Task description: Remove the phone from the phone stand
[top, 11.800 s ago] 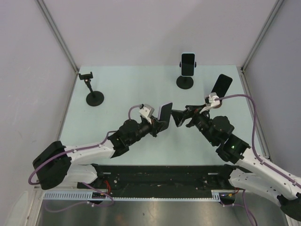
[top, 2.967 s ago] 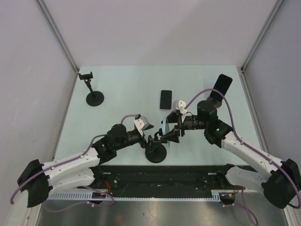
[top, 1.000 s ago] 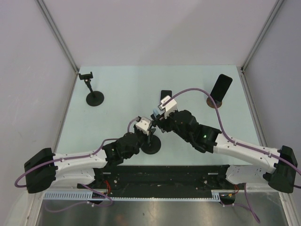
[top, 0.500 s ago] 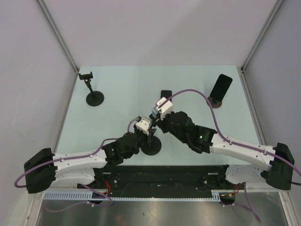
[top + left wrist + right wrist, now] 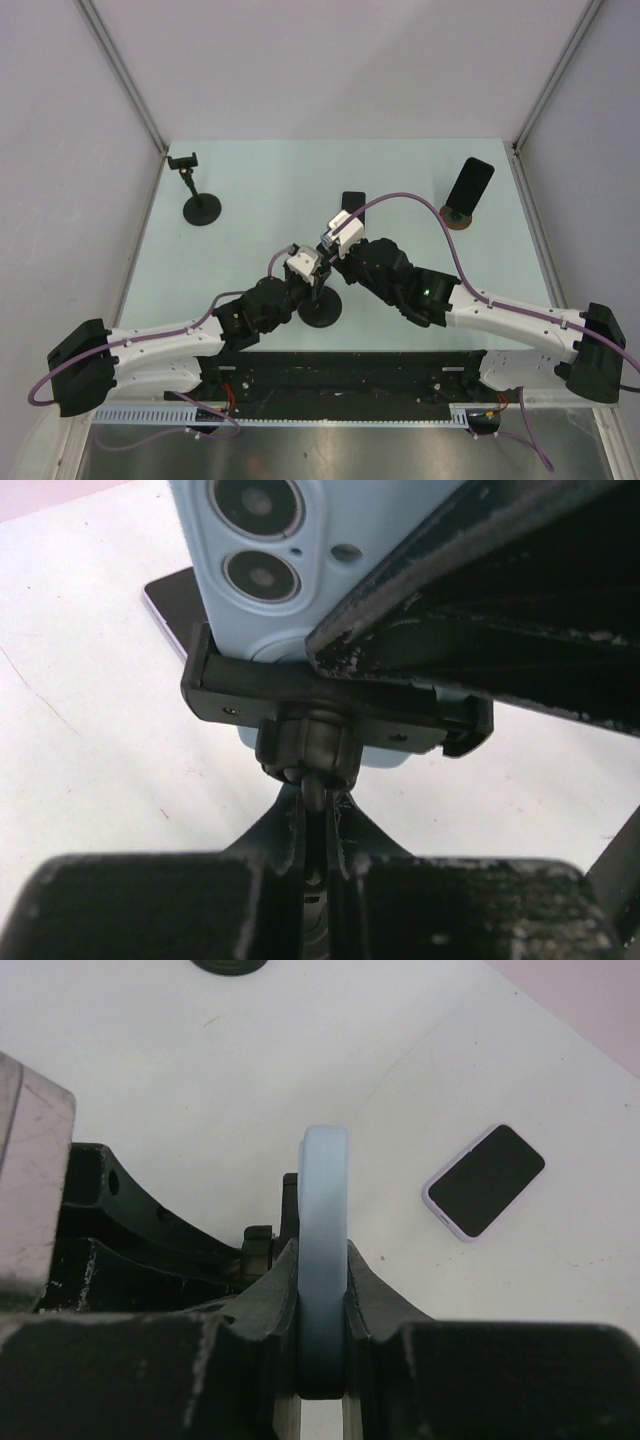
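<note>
The phone (image 5: 255, 620), in a pale blue case, sits upright in the phone stand (image 5: 330, 705) near the middle of the table (image 5: 250, 180), its lower part gripped across by the stand's black cradle. It's not yet out.

Right gripper (image 5: 323, 1265) is closed on the phone: in the right wrist view the case shows edge-on, with a finger pressed to each flat face. Left gripper (image 5: 318, 825) is clamped on the stand's stem just under the cradle joint, bracing it. The stand's round base (image 5: 322, 313) rests on the table below both wrists.

Progress: reach and both grasps look done, with one arm holding the stand and the other the phone. What's left is the extraction itself, most likely pulling the phone up and clear of the cradle jaws, then setting it down. My guess is the cradle's side grip will resist, so the stem hold matters.

Around it, a dark phone (image 5: 485, 1180) lies flat on the table just beyond. An empty stand (image 5: 190, 185) is far left and another stand with a dark phone (image 5: 470, 185) far right — both well apart from the grippers.
</note>
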Controlling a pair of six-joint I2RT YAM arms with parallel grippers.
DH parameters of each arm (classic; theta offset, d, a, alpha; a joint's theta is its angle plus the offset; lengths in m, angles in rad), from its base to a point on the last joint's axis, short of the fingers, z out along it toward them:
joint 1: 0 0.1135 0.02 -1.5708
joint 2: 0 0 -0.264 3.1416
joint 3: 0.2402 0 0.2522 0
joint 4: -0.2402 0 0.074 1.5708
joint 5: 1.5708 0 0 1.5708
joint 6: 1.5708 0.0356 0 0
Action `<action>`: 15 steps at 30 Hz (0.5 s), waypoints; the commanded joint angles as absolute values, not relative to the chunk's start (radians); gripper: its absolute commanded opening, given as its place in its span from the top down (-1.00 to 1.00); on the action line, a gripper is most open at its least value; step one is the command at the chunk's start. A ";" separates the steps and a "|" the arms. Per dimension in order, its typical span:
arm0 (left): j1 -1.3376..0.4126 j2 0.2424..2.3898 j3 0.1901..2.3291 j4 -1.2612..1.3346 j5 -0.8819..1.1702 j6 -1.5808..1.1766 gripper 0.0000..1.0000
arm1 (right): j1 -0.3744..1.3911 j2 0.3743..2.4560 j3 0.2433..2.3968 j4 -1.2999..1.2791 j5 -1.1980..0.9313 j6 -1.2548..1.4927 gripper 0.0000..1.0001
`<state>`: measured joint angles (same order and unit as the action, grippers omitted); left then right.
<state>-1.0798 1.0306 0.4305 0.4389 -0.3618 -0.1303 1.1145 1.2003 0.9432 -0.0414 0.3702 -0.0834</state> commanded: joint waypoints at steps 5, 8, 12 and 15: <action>-1.057 1.019 0.457 0.485 -0.325 -0.104 0.99 | 1.124 1.227 0.980 -0.011 0.394 -0.075 0.55; -1.058 1.014 0.456 0.485 -0.313 -0.110 0.99 | 1.120 1.244 0.977 0.058 0.425 -0.068 0.36; -1.058 1.011 0.449 0.483 -0.311 -0.117 0.99 | 1.112 1.259 0.971 0.106 0.440 -0.063 0.16; -1.058 1.000 0.445 0.483 -0.318 -0.121 0.99 | 1.111 1.273 0.971 0.121 0.459 -0.064 0.16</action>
<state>-1.0569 1.0302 0.4301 0.4355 -0.3431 -0.1226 1.1095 1.2556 0.9432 0.0452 0.4232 -0.0704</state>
